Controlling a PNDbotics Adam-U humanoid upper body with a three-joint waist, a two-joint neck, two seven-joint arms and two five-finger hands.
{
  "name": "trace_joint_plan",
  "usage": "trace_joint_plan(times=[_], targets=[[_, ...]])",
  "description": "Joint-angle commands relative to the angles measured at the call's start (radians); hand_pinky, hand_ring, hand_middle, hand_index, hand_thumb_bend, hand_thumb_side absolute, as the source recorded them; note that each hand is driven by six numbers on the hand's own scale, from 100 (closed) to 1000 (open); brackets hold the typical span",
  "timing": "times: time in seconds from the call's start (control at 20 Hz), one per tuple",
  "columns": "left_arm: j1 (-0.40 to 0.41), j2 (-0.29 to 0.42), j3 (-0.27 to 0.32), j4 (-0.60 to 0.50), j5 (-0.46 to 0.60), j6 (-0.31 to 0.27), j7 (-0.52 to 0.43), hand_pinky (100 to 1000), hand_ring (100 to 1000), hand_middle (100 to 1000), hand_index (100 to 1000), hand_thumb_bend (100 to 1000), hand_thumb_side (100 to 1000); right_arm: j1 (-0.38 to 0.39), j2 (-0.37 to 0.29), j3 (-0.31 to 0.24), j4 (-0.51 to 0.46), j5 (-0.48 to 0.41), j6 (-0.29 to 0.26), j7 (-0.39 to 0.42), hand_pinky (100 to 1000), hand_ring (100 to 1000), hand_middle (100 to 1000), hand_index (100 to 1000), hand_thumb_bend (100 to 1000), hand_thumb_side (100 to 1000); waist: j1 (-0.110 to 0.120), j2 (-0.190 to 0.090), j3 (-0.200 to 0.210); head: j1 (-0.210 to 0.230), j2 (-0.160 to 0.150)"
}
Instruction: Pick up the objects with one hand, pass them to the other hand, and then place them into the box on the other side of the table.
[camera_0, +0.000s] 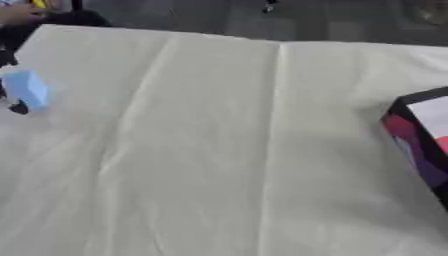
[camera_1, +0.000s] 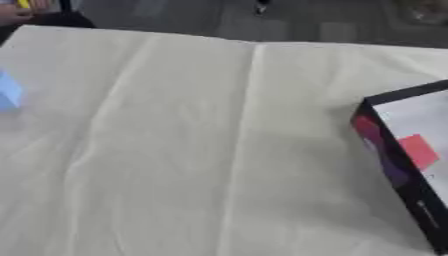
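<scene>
A light blue block (camera_0: 26, 88) hangs tilted at the far left edge, just above the white cloth. Dark fingers of my left hand (camera_0: 17, 107) show below it and at its upper left, pinching it; the rest of the hand is cut off by the frame. The box (camera_1: 391, 165) stands at the right edge, with black walls, a red and purple side and a white inside. A small pink-red piece (camera_1: 418, 151) lies in it. My right hand shows in no view.
A creased white cloth (camera_0: 219, 150) covers the table, with bare cloth between block and box. The table's far edge (camera_0: 262, 41) runs across the top, with dark floor beyond.
</scene>
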Motion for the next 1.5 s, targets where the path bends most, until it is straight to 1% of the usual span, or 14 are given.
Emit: trace_joint_plan(times=[0.05, 0.35, 0.7, 0.75, 0.95, 1.15, 1.25, 1.35, 1.5], targets=[[-0.025, 0.057, 0.031, 0.003, -0.027, 0.016, -0.023, 919, 863, 803, 800, 730, 100, 0.001, -0.012, -0.012, -0.015, 0.027, -0.016, -0.005, 1000, 1000, 1000, 1000, 100, 462, -0.004, 0.001, -0.006, 0.014, -0.020], [-0.030, 0.059, 0.039, 0.010, -0.025, 0.010, -0.018, 925, 866, 807, 803, 742, 100, 0.008, 0.000, -0.007, -0.015, 0.066, -0.030, -0.021, 1000, 1000, 1000, 1000, 100, 453, -0.009, 0.010, -0.021, 0.025, -0.029], [-0.035, 0.075, 0.044, 0.012, -0.065, 0.009, -0.009, 934, 876, 815, 822, 764, 100, 0.017, 0.014, -0.002, -0.015, 0.103, -0.049, -0.035, 1000, 1000, 1000, 1000, 100, 446, -0.015, 0.017, -0.038, 0.026, -0.038], [-0.035, 0.078, 0.045, 0.013, -0.070, 0.008, -0.012, 939, 881, 817, 826, 780, 100, 0.019, 0.016, -0.002, -0.015, 0.108, -0.051, -0.037, 1000, 1000, 1000, 1000, 100, 445, -0.015, 0.018, -0.040, 0.027, -0.039], [-0.032, 0.086, 0.046, 0.023, -0.120, -0.001, -0.033, 946, 889, 824, 832, 801, 100, 0.023, 0.023, 0.000, -0.015, 0.128, -0.055, -0.044, 1000, 1000, 1000, 1000, 100, 441, -0.012, 0.025, -0.050, 0.065, -0.052], [-0.035, 0.087, 0.058, 0.030, -0.157, -0.011, -0.033, 950, 892, 825, 828, 774, 100, 0.029, 0.029, -0.001, -0.015, 0.144, -0.066, -0.052, 1000, 1000, 1000, 1000, 100, 439, -0.011, 0.033, -0.061, 0.123, -0.078], [-0.038, 0.087, 0.063, 0.034, -0.171, -0.014, -0.027, 949, 892, 824, 828, 762, 100, 0.033, 0.034, -0.003, -0.015, 0.153, -0.070, -0.058, 1000, 1000, 1000, 1000, 100, 437, -0.011, 0.036, -0.064, 0.140, -0.088], [-0.040, 0.089, 0.069, 0.040, -0.187, -0.011, -0.012, 948, 892, 823, 824, 735, 100, 0.037, 0.040, -0.003, -0.015, 0.166, -0.069, -0.063, 1000, 1000, 1000, 1000, 100, 434, -0.011, 0.040, -0.067, 0.148, -0.096], [-0.042, 0.089, 0.082, 0.058, -0.204, -0.002, 0.014, 947, 890, 818, 820, 719, 100, 0.041, 0.051, -0.001, -0.015, 0.188, -0.069, -0.070, 1000, 1000, 1000, 1000, 100, 431, -0.012, 0.047, -0.069, 0.152, -0.099]])
